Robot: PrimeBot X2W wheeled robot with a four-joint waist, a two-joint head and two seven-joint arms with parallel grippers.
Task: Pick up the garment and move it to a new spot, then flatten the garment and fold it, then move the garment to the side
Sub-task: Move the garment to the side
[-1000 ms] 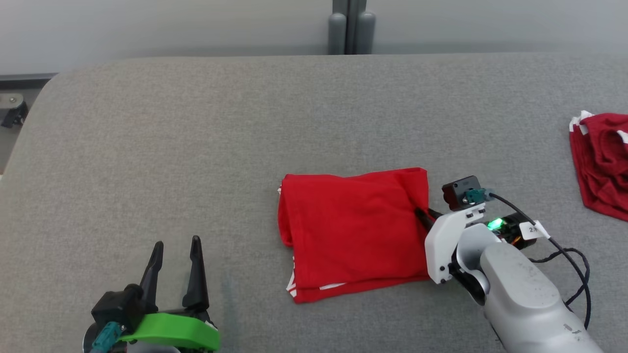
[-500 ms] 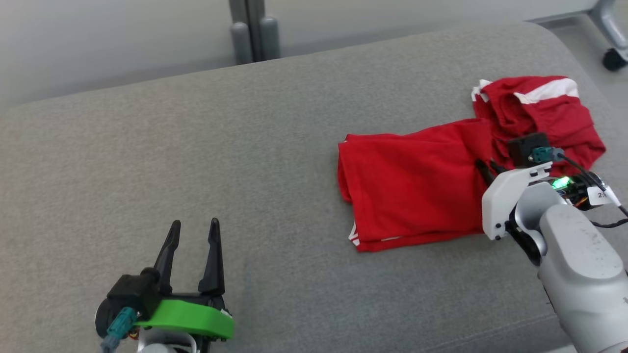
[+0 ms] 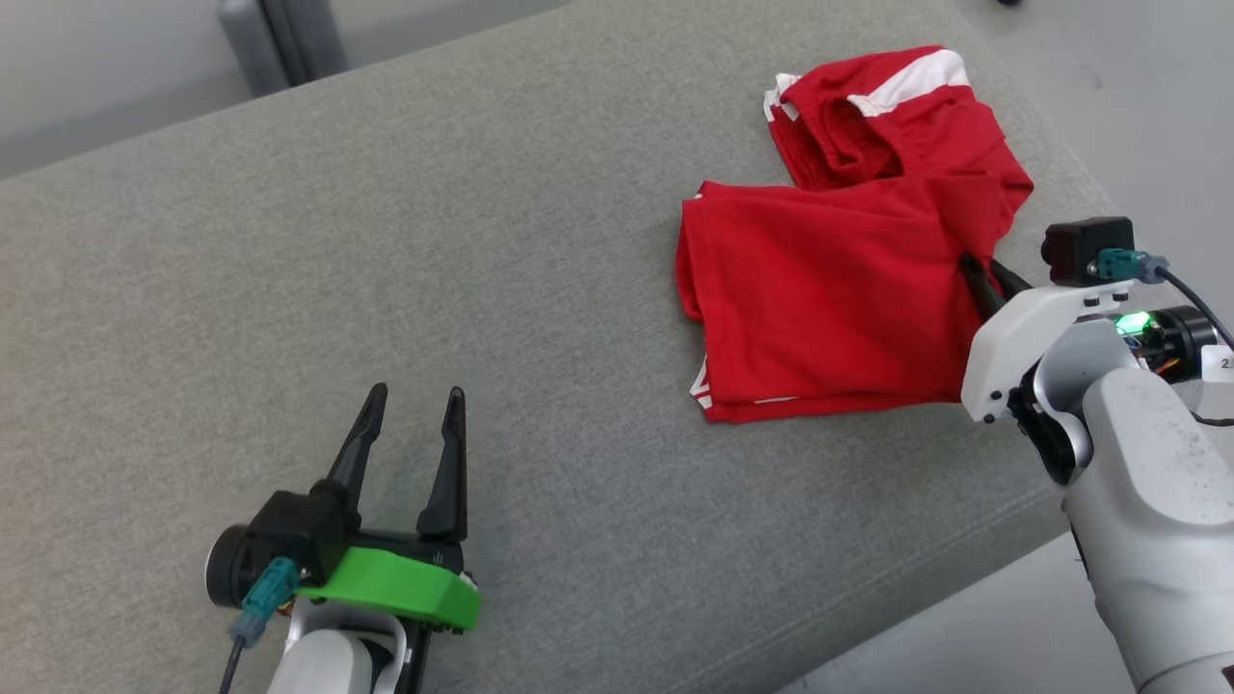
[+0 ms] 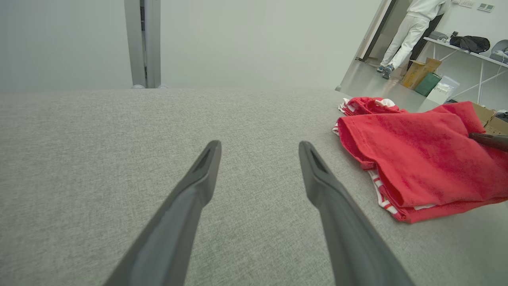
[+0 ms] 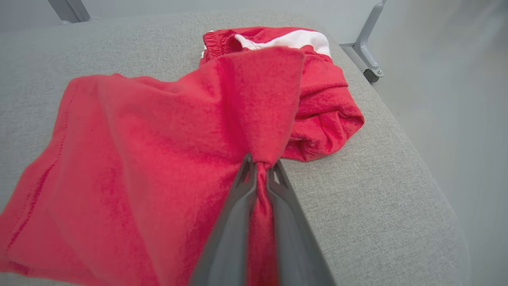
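Room: pale wall, grey post [image 3: 280, 39].
Worktop: grey fabric worktop [image 3: 482, 241] under both hands.
Garment: folded red garment [image 3: 829, 308], long axis running leftward off the right hand [image 3: 979, 265], touching a crumpled red-and-white garment [image 3: 868, 106] beyond.
Right hand: pinched tight on the garment's edge.
Left hand [image 3: 416, 391]: spread wide, empty.

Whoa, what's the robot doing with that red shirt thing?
The robot's right tool is shut on one edge of the folded red garment, which lies on the grey padded table next to a crumpled red-and-white garment. Its left tool is open and holds nothing, off to the side.
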